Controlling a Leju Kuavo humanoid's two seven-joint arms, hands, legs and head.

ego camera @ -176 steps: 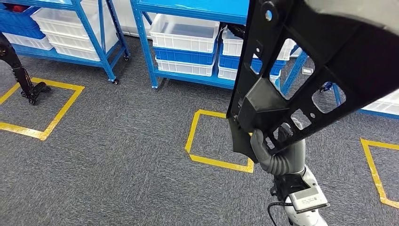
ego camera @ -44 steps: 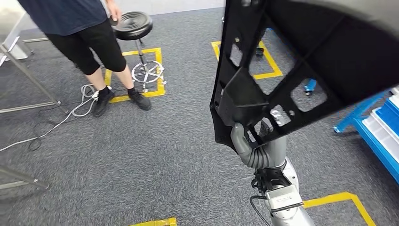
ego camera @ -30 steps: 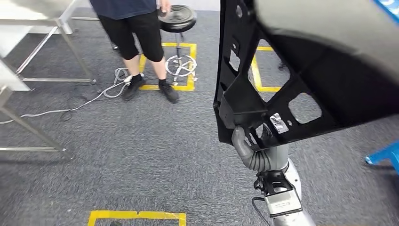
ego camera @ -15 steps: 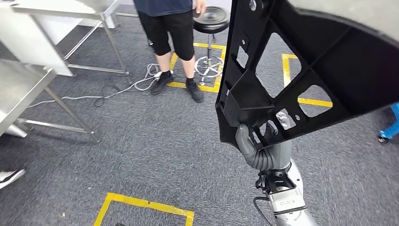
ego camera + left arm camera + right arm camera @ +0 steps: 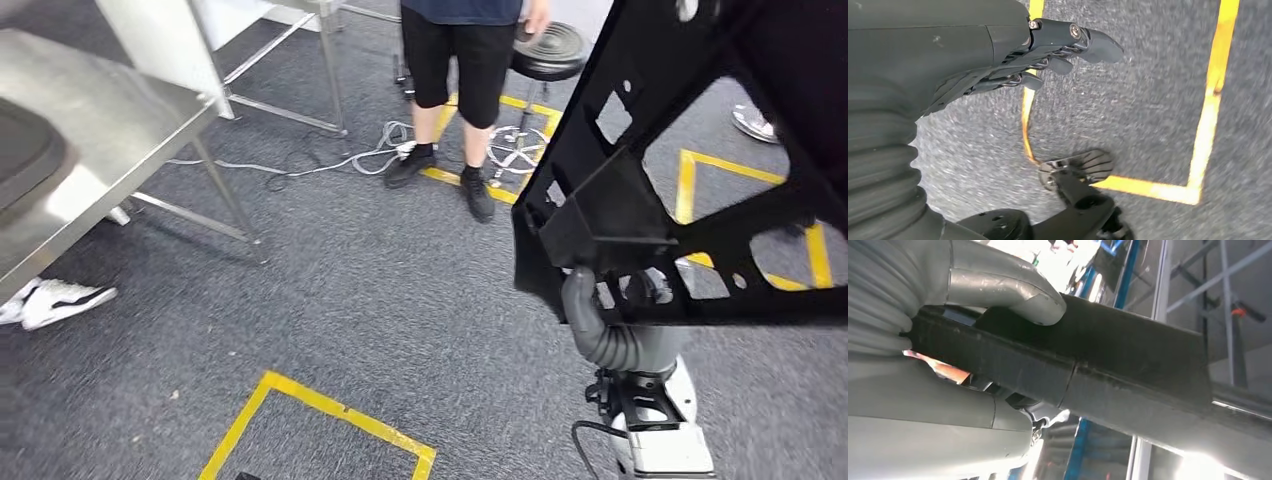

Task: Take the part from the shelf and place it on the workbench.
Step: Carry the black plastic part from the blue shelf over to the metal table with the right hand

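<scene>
Fingers (image 5: 998, 295) of my right hand (image 5: 615, 325) are clamping one black part (image 5: 690, 170), a large flat panel with several cut-out windows; I am holding it by its lower edge, raised over the carpet floor (image 5: 330, 300) on the right side of the head view. In the right wrist view the thick grey thumb is pressing on one face of the panel's dark rim (image 5: 1128, 370) while the rest of the hand is bearing against the opposite face. My left hand (image 5: 998, 55) is hanging above the floor, carrying nothing; its dark fingers (image 5: 1083, 40) are lying fairly straight and close together, only slightly bent.

One steel bench (image 5: 90, 150) is standing at the left of the head view, well apart from the part, and one dark object (image 5: 25, 150) is resting on its top at the picture's edge; I cannot tell what it is. One person (image 5: 465, 60) in dark shorts and two black shoes is standing beyond the part, just beside one black round stool (image 5: 545, 50). Two white shoes are showing beneath the bench. Grey cables (image 5: 330, 160) are trailing across the floor near the person's feet. Yellow tape outlines (image 5: 330, 410) are marking the carpet in at least three places.
</scene>
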